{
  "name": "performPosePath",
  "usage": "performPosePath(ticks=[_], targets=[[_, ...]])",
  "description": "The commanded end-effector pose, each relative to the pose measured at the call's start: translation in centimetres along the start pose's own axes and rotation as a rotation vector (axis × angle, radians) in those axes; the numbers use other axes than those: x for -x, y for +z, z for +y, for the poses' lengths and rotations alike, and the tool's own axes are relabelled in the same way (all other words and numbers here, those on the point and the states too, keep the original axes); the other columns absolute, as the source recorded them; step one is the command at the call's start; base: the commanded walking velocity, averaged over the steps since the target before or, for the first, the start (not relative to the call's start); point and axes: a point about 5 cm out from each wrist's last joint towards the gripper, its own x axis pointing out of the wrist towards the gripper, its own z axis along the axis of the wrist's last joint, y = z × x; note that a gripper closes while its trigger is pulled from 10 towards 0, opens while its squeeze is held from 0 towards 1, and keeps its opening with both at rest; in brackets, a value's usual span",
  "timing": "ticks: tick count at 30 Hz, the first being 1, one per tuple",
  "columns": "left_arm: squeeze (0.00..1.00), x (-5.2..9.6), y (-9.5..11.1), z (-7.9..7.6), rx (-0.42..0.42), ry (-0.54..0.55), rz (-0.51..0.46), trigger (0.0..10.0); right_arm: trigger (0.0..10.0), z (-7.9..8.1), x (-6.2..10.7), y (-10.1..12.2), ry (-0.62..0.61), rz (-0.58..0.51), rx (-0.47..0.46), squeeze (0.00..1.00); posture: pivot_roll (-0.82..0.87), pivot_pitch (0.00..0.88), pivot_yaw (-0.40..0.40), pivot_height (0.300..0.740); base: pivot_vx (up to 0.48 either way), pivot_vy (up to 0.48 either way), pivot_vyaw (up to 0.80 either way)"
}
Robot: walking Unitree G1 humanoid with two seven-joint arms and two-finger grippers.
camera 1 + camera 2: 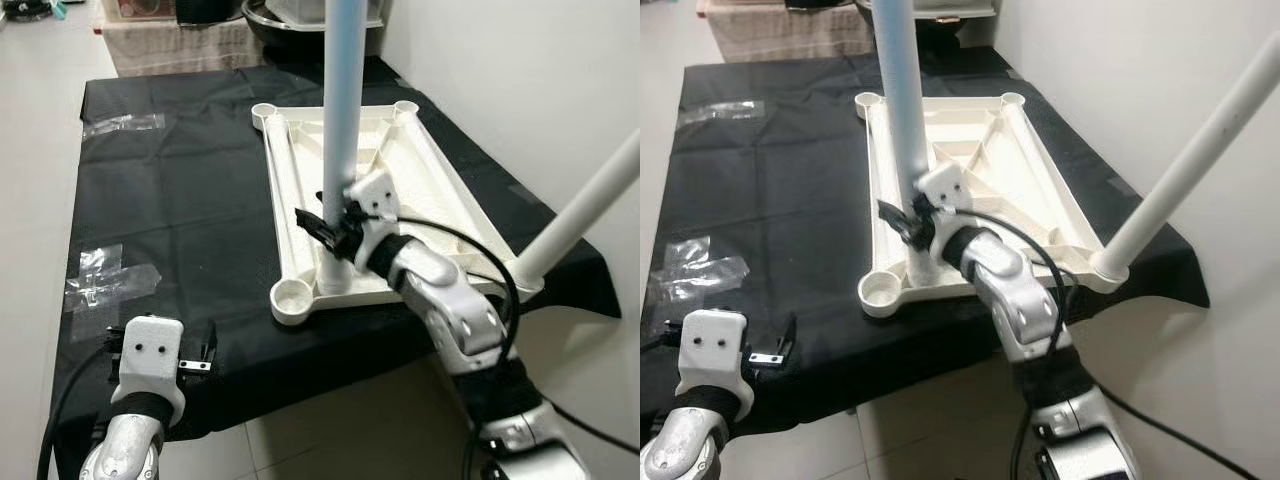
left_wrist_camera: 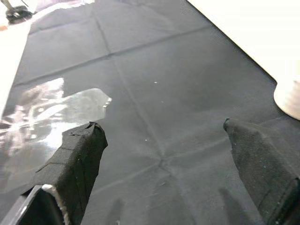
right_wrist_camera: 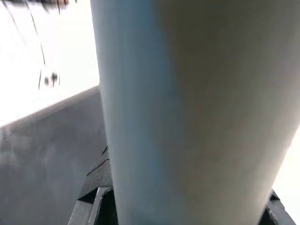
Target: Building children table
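A white children's tabletop (image 1: 420,170) lies upside down on a table covered in black cloth (image 1: 180,190). A pale blue leg (image 1: 342,100) stands upright at the tabletop's near rim, beside the empty front-left corner socket (image 1: 292,297). My right gripper (image 1: 335,225) is shut on this leg low down, and the leg (image 3: 187,112) sits close between its fingers in the right wrist view. A white leg (image 1: 590,195) sits in the front-right corner socket and leans out to the right. My left gripper (image 2: 160,126) hovers open over the cloth near the table's front-left edge, holding nothing.
Crumpled clear tape (image 1: 105,275) lies on the cloth at the left, with another piece (image 1: 120,123) further back. A dark basin (image 1: 280,25) and boxes stand behind the table. A white wall (image 1: 530,70) runs close along the right side.
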Motion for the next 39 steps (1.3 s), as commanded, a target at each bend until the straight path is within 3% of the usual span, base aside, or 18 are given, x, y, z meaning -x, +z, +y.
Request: performPosePath(ticks=[1, 7, 12, 21, 24, 27, 31, 39], targets=[[0.00, -0.1, -0.4, 0.0, 0.001, 0.012, 0.007, 10.0, 10.0, -0.5, -0.1, 2.3, -0.027, -0.110, 0.000, 0.00, 0.06, 0.013, -0.091, 0.740, 0.000, 0.000, 0.00], [0.00, -0.9, -0.4, -0.4, 0.008, 0.005, -0.013, 10.0, 10.0, -1.1, -0.2, 4.1, -0.044, -0.171, -0.007, 0.00, 0.06, 0.000, -0.085, 0.740, 0.000, 0.000, 0.00], [0.00, -1.5, -0.4, -0.4, 0.007, 0.000, -0.029, 10.0, 10.0, -0.2, 0.2, 4.6, 0.046, -0.202, -0.045, 0.00, 0.05, 0.000, -0.081, 0.740, 0.000, 0.000, 0.00], [0.00, -1.4, -1.1, 0.3, -0.015, 0.000, -0.013, 10.0, 10.0, 0.4, 0.2, 2.3, 0.143, -0.132, -0.094, 0.00, 0.08, 0.000, -0.084, 0.740, 0.000, 0.000, 0.00], [0.00, -0.9, -1.6, 0.3, -0.019, -0.008, 0.003, 10.0, 10.0, 0.7, 0.1, 0.4, 0.255, -0.065, -0.098, 0.00, 0.10, 0.000, -0.096, 0.740, 0.000, 0.000, 0.00], [0.00, -0.9, -1.7, 0.3, -0.020, -0.007, 0.005, 10.0, 10.0, 0.8, 0.0, 0.2, 0.282, -0.058, -0.090, 0.00, 0.10, 0.000, -0.097, 0.740, 0.000, 0.000, 0.00], [0.00, -0.9, -1.5, 0.1, -0.009, -0.003, -0.003, 10.0, 10.0, 1.9, -0.3, -0.2, 0.446, -0.045, -0.071, 0.00, 0.11, 0.000, -0.099, 0.740, 0.000, 0.000, 0.00], [0.00, -0.3, -1.9, -0.6, 0.003, -0.014, 0.004, 10.0, 10.0, 1.0, -1.6, -2.6, 0.494, 0.038, -0.076, 0.00, 0.14, 0.000, -0.117, 0.740, 0.000, 0.000, 0.00]])
